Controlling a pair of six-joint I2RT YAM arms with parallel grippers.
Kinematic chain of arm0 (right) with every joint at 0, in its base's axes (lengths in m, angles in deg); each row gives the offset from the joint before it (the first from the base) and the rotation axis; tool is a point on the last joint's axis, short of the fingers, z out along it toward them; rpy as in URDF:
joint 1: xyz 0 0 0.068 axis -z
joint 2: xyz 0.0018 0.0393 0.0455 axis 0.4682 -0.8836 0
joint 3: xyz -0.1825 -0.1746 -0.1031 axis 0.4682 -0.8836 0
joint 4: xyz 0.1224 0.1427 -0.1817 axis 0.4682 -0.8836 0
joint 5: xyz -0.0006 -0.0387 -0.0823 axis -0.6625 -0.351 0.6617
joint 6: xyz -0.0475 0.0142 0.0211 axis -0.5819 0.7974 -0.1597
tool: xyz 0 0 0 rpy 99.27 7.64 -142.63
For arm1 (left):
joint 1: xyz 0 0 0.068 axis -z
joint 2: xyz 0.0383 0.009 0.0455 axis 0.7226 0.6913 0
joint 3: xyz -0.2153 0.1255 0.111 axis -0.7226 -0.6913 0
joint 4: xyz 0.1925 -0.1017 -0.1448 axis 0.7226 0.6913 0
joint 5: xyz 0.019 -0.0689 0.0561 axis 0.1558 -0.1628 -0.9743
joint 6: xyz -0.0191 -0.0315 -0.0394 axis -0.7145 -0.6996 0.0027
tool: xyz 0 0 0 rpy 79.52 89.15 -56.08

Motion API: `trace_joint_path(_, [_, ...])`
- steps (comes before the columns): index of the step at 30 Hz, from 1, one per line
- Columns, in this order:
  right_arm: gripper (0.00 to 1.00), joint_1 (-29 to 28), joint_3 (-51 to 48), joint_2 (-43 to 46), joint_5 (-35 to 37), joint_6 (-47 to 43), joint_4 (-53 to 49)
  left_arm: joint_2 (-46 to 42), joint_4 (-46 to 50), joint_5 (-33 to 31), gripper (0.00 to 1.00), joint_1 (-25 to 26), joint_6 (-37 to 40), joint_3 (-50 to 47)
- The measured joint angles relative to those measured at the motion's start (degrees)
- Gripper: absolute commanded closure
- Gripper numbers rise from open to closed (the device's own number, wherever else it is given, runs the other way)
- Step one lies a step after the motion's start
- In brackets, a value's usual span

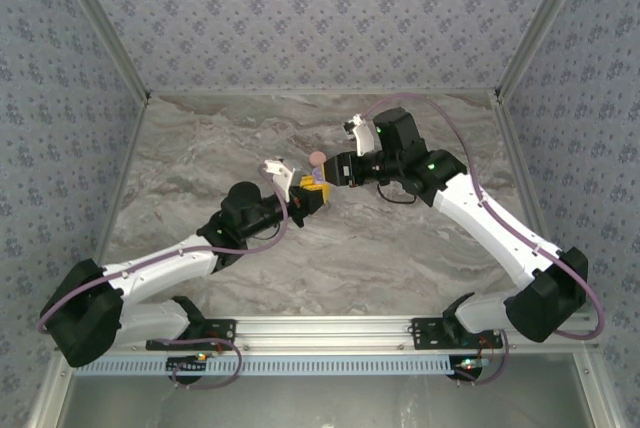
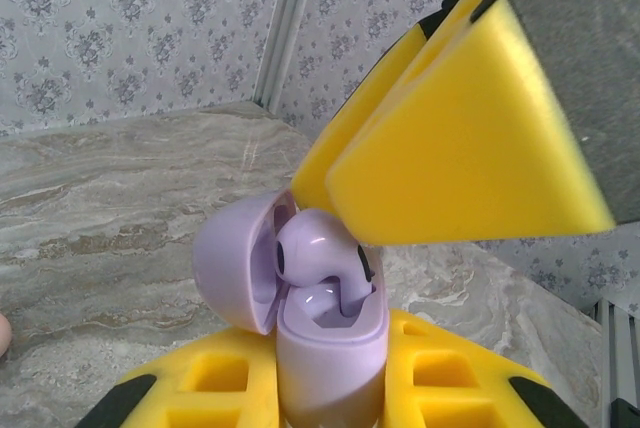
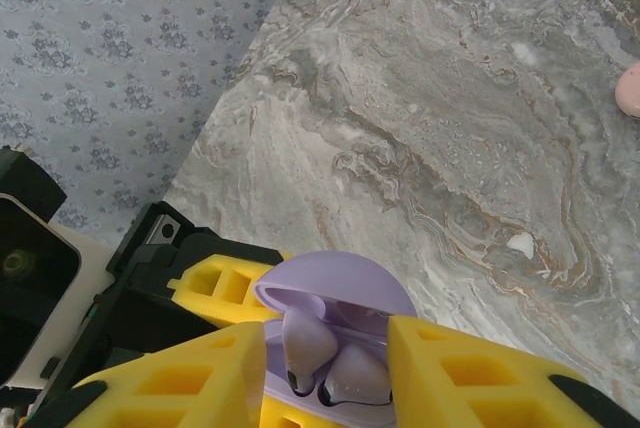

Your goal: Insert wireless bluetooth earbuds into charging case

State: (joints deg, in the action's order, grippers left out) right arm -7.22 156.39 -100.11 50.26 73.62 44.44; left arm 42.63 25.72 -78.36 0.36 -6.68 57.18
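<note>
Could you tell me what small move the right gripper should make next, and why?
Probably close the right gripper on the earbud still sticking up out of the charging case. Its fingers stand apart on either side, gripping neither of the earbuds, one of which is not fully in the case, while the left gripper clamps it. Gripping that earbud would let it be seated properly.

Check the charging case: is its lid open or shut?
Open: the charging case has its lid swung back, and earbuds show inside.
</note>
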Motion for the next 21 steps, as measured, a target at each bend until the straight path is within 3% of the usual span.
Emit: trace_joint_path(21, [0.60, -2.5, 2.8, 0.5, 2.7, -3.3, -3.7, 0.0, 1.4, 0.9, 0.80, 0.4, 2.8, 0.0])
